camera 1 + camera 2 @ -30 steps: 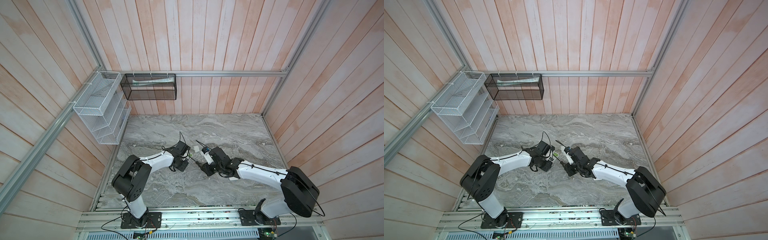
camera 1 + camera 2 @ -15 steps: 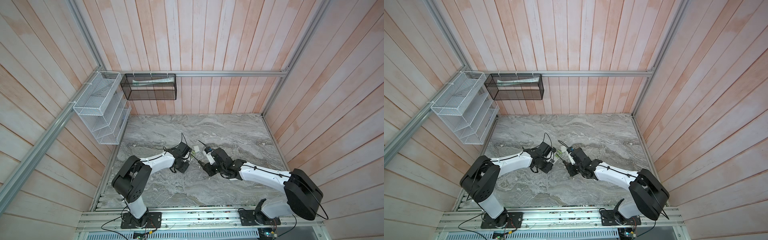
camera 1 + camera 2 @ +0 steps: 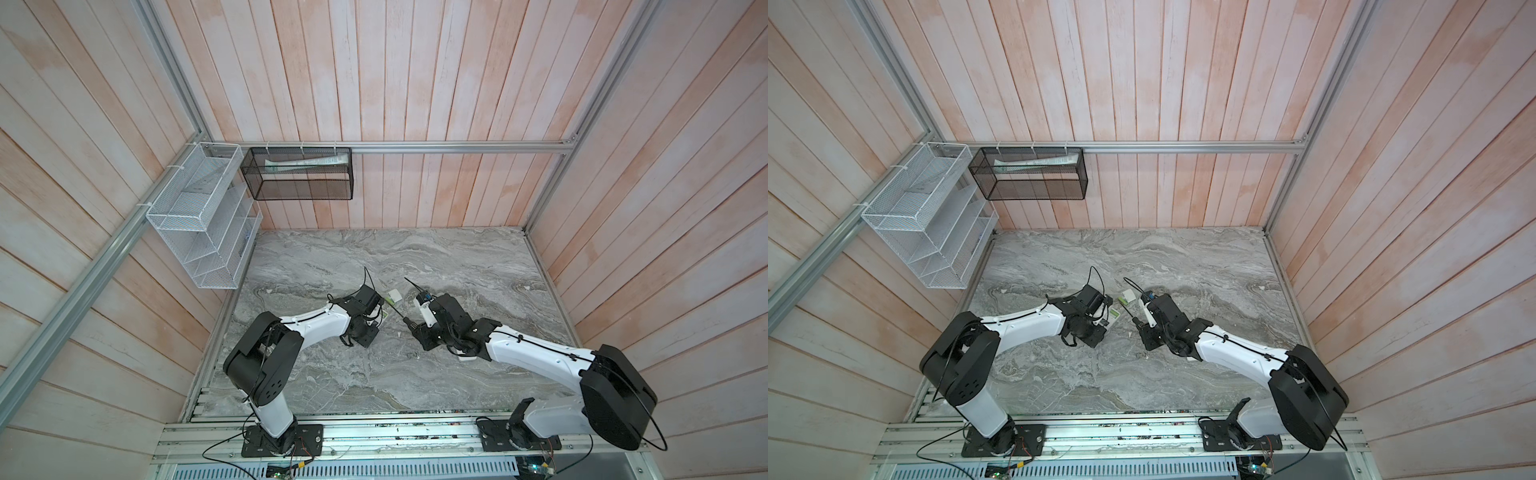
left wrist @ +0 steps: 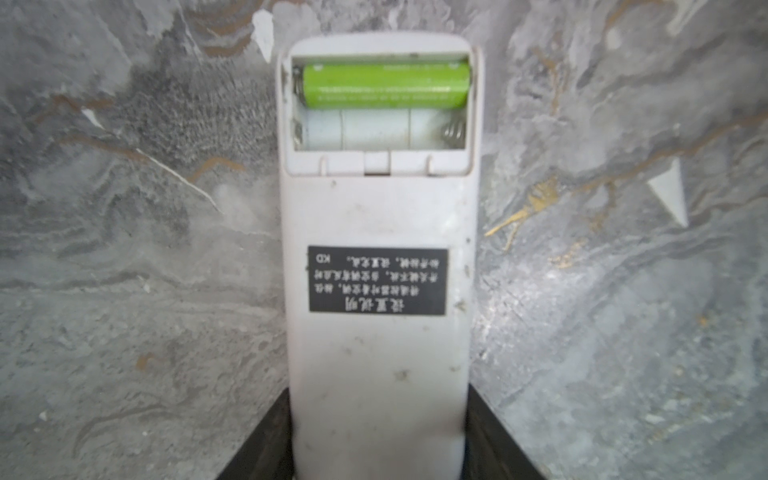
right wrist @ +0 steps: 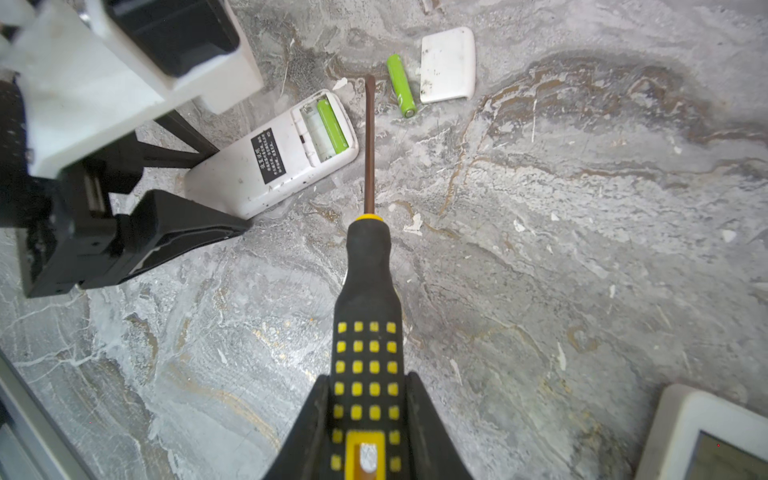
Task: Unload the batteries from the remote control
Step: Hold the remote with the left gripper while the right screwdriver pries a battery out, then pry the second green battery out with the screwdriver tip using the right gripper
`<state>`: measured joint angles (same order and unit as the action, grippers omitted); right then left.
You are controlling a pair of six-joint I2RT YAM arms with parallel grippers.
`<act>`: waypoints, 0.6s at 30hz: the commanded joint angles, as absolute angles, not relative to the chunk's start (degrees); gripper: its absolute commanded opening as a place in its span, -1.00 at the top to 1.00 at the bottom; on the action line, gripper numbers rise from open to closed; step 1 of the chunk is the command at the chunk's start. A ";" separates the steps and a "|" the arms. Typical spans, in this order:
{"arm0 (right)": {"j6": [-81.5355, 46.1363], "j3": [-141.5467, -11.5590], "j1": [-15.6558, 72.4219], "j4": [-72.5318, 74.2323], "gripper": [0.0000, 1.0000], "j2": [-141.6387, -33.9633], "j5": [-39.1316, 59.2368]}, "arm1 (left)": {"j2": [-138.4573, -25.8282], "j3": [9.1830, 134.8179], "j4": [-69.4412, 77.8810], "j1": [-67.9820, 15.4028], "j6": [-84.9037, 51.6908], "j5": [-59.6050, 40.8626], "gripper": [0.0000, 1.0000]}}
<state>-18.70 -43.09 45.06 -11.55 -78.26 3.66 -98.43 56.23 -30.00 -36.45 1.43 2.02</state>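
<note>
One bench [image 3: 374, 374]: grey veined marble, boxed in by wood-plank walls.
White wire rack [image 3: 199, 224]: hung on left wall, above the bench edge.
Black mesh basket [image 3: 301, 174]: hung from back-wall rail, just beside the rack; pale flat item inside, not identifiable.
Left claw [image 4: 378, 392]: closed on the remote's plain end, one finger against each long side.
Right claw [image 5: 368, 415]: clamped narrow on the screwdriver handle, a finger on each side.
White screened device [image 5: 706, 436]: on bench near right arm, cut off by frame edge, well apart from remote.
Remote [image 5: 270, 166]: white, face down on bench near the middle, black label up, battery bay uncovered at the end away from left claw.
Screwdriver [image 5: 368, 291]: black handle with yellow squares, thin shaft out over bench, tip between remote's bay end and loose battery; contact with bench unclear.
Battery cover [image 5: 449, 64]: white, flat on bench, off the remote, just beside loose battery.
Seated battery [image 4: 386, 85]: lime green, crosswise in the bay slot nearest remote's end; neighbouring slot bare white plastic plus spring.
Loose battery [image 5: 401, 87]: lime green, flat on bench between screwdriver tip and battery cover, apart from remote.
</note>
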 commanded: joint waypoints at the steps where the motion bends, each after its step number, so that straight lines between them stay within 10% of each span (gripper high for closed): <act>1: -17.27 -46.21 44.91 -17.70 1.00 -76.82 6.04 | -97.33 55.37 -29.97 -36.74 0.50 3.71 -0.06; 18: -17.38 -54.86 47.38 -28.18 1.00 -82.12 8.70 | -96.50 54.06 -27.03 -38.85 -2.26 5.16 -0.04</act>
